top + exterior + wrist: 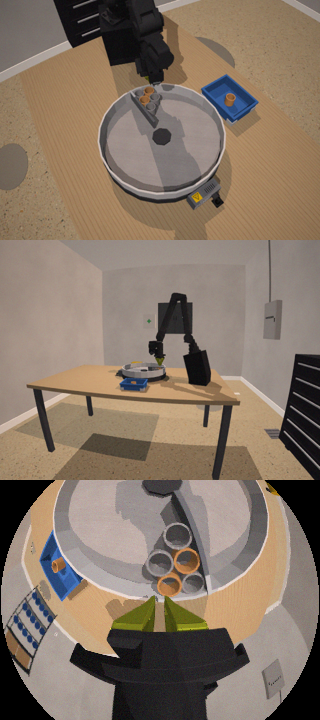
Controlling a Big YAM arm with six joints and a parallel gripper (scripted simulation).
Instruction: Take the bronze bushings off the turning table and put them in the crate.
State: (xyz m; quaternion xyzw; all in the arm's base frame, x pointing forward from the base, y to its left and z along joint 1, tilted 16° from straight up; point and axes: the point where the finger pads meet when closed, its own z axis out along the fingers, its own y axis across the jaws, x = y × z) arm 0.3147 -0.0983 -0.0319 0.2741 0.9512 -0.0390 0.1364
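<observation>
The turning table (129,160) (143,373) (100,525) carries a tight upright cluster beside its dark bar (143,109) (194,535). One bronze bushing (148,91) (169,586) stands nearest the rim, another bronze bushing (144,100) (187,560) against the bar. Three steel bushings touch them: one steel bushing (139,93) (192,583) by the rim, one (154,98) (160,563) outward, one (150,107) (177,536) inward. A third bronze bushing (229,100) (133,382) (58,565) stands in the blue crate (219,109) (133,386) (61,586). My gripper (160,365) (159,599) is slightly open, empty, above the near rim.
The raised rim of the turning table circles the bushings. A grey drive box (204,194) with a warning label sits at the far side from the arm. The arm's black base block (120,49) (196,367) stands behind the gripper. The crate lies beside the turning table.
</observation>
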